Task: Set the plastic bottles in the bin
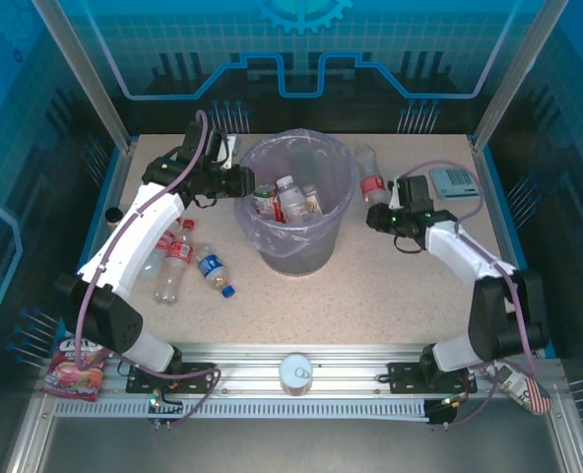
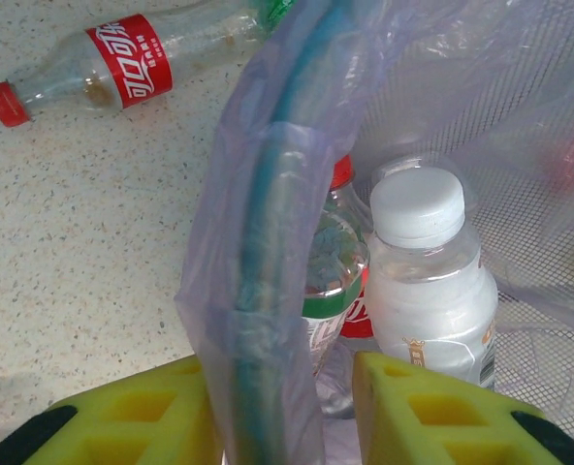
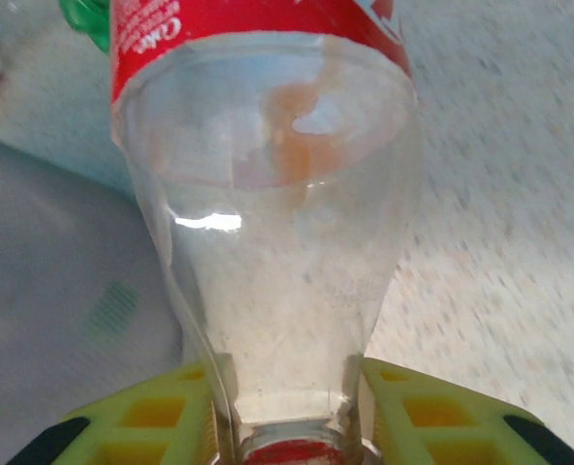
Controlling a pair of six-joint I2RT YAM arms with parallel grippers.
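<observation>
Holding left gripper (image 2: 279, 428) part open at the left rim of the bin (image 1: 301, 251), yellow fingers (image 2: 161, 417) with wall and purple bag liner (image 2: 253, 291) between them. Standing mid-tabletop, nearer the far edge: that bin. Showing at least 2 bottles inside: white-cap bottle (image 2: 428, 281) upright, green-label bottle (image 2: 331, 257) just beside it against the rim side.

Grasping held bottle (image 3: 268, 194) with right gripper (image 3: 292, 431), clenched on the neck just above the red cap, red label at the far end. Sitting right of the bin, toward the tabletop's far-right corner; cannot tell if lifted off the surface.

Lying near the tabletop's left edge, partly under the left arm: loose red-label bottle (image 1: 180, 251), second loose bottle (image 1: 163, 281) touching it, blue-label bottle (image 1: 213, 268) just beside them.

Also showing: grey keypad device (image 1: 454, 182) at the far-right corner, tin can (image 1: 295, 372) on the rail past the near edge.
</observation>
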